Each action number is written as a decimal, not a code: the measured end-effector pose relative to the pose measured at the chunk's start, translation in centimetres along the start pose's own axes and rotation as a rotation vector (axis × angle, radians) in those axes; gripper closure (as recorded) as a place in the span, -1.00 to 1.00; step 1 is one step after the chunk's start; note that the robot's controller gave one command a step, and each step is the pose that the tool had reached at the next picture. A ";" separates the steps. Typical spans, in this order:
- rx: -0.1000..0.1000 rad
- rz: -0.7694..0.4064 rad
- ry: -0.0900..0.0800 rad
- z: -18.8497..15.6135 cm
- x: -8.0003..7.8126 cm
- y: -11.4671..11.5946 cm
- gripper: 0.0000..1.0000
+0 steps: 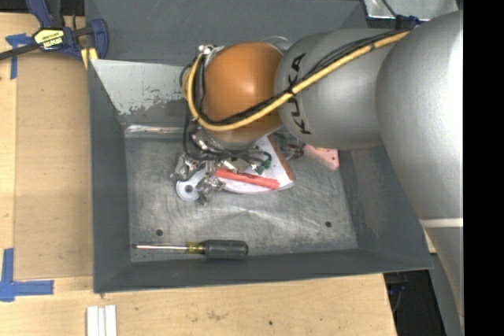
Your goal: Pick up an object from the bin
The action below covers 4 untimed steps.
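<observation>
My gripper [197,179] reaches down under the orange dome, its metal fingers low over the bin floor near the middle. Right beside them lies a flat white packet [264,177] with a red strip across it; the arm hides its upper part. A pink piece [324,156] pokes out from under the arm to the right. Along the front wall rests a screwdriver [206,249] with a black handle and a thin metal shaft pointing left.
The arm and its orange dome cover the back middle of the bin. Bare bin floor lies to the left and front right of the gripper. The bin's sloped walls rise on all sides.
</observation>
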State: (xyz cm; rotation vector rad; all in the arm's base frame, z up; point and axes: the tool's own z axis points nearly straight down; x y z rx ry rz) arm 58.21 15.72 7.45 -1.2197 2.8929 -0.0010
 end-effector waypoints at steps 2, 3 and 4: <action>-0.005 0.011 0.005 -3.8 0.4 0.1 1.00; -0.003 0.016 0.002 -10.0 0.3 -1.1 1.00; 0.003 0.018 -0.007 -13.5 0.3 -1.0 1.00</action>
